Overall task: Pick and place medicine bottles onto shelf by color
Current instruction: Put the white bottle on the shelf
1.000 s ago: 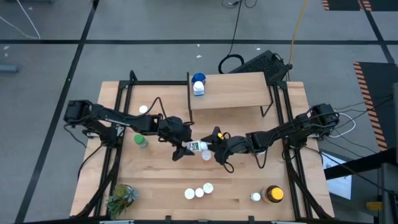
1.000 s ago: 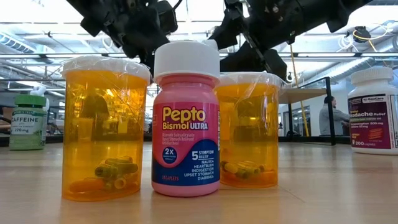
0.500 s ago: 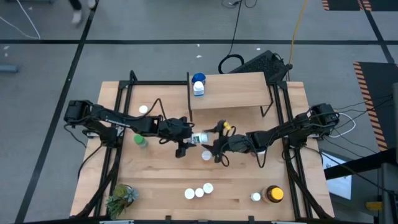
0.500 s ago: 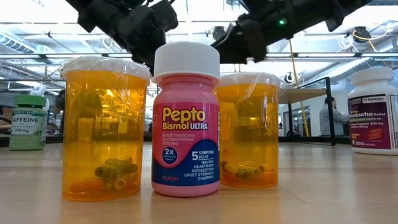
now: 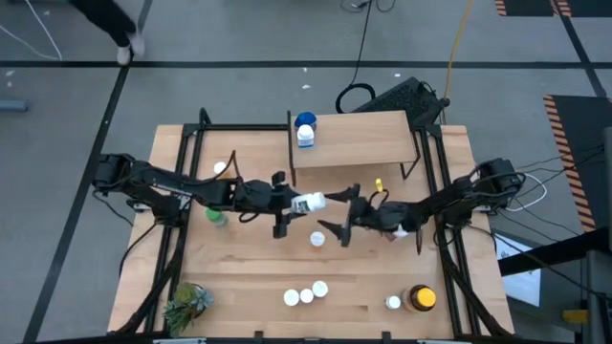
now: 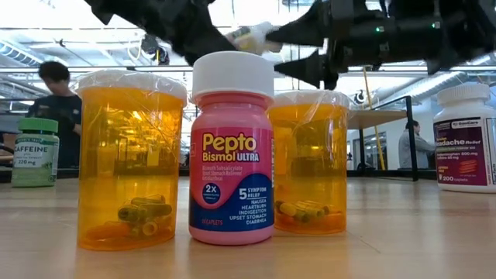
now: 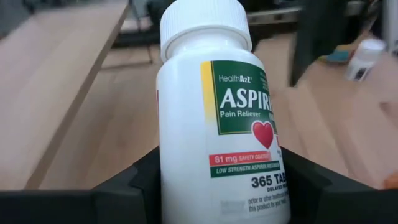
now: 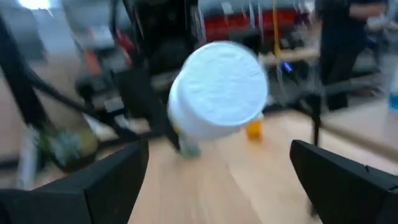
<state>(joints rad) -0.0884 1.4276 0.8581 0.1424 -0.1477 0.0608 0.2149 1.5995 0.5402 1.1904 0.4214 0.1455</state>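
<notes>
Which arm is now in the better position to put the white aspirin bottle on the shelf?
Left. The left gripper grips the aspirin bottle beside the shelf; the right gripper is open, holding nothing.

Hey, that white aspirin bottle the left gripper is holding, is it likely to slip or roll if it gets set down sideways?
The aspirin bottle looks round and smooth, so on its side it would probably roll. Its glossy label may be a bit slippery, though the left gripper clamps its lower body. It looks like rigid plastic, likely light. The right gripper is open nearby.
</notes>
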